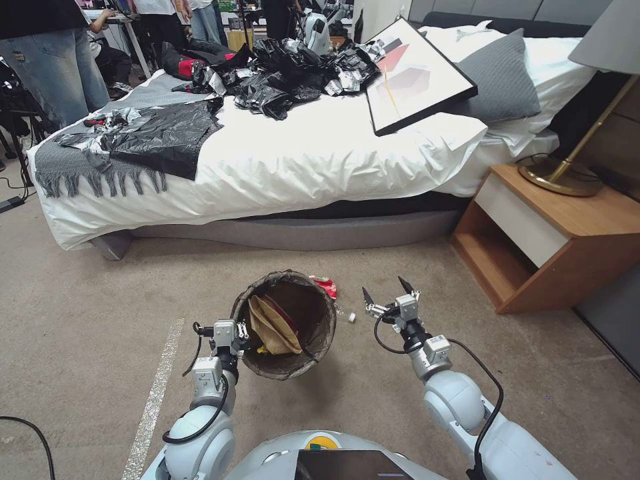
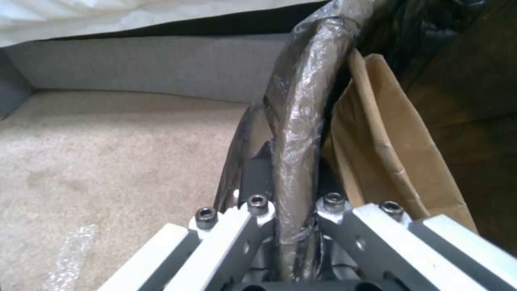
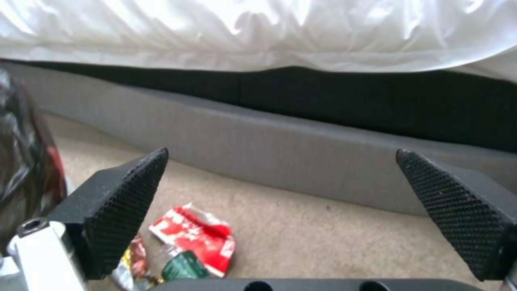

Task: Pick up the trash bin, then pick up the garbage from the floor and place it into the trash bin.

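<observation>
The trash bin (image 1: 313,337) with its dark liner hangs tilted just above the carpet, in front of the bed. My left gripper (image 1: 237,333) is shut on its near-left rim; in the left wrist view the liner-wrapped rim (image 2: 299,121) runs between the fingers of the left gripper (image 2: 291,190). A brown paper bag (image 1: 272,328) (image 2: 387,161) lies inside the bin. A red snack wrapper (image 1: 325,285) (image 3: 196,238) lies on the floor just behind the bin. A clear plastic bottle with a white cap (image 1: 351,317) lies beside it. My right gripper (image 1: 387,293) (image 3: 291,194) hovers open to the right of the bin, close to the wrapper.
The bed (image 1: 267,167), with black plastic sheets and a framed picture on it, spans the back. Its grey base (image 3: 269,137) is just beyond the wrapper. A wooden nightstand (image 1: 553,233) with a lamp stands at the right. A pale tape line (image 1: 157,393) runs along the carpet at the left.
</observation>
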Controlling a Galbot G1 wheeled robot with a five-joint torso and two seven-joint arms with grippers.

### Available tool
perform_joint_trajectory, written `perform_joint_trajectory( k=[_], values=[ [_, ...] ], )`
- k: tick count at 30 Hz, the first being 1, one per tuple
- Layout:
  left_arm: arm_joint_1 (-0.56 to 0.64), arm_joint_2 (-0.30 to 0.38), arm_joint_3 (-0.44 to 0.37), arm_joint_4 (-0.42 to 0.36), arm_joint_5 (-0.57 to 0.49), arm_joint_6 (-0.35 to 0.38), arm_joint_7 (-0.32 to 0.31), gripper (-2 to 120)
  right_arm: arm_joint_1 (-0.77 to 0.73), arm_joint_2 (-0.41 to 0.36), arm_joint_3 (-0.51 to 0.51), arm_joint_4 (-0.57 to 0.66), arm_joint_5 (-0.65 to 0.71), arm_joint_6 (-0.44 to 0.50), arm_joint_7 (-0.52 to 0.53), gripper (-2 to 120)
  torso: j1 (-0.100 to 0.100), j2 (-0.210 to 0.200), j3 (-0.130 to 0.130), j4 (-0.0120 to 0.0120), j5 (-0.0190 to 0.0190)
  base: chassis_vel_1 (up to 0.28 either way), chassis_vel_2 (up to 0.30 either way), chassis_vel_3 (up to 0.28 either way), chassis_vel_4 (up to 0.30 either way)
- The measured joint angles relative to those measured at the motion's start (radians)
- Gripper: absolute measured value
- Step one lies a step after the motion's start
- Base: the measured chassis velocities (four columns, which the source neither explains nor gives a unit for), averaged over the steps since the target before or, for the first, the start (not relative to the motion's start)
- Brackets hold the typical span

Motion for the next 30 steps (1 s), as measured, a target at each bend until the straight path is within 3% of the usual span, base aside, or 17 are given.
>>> perform_joint_trajectory(
  k=[11,30],
  values=[
    [0.005,-0.001,-0.028,0.000,-0.002,-0.003,-0.011,0,0.092,-0.043,-0.116,-0.072,0.050,-0.001,-0.029,100,0.000,0.000,0.000,0.0002,0.0000,0.000,0.000,0.000,0.000],
    [-0.006,-0.007,-0.023,0.011,-0.007,-0.002,-0.014,0,0.165,-0.052,-0.167,-0.135,0.049,-0.002,-0.031,100,0.000,0.000,0.000,0.0001,0.0000,0.000,0.000,0.000,0.000]
  ],
)
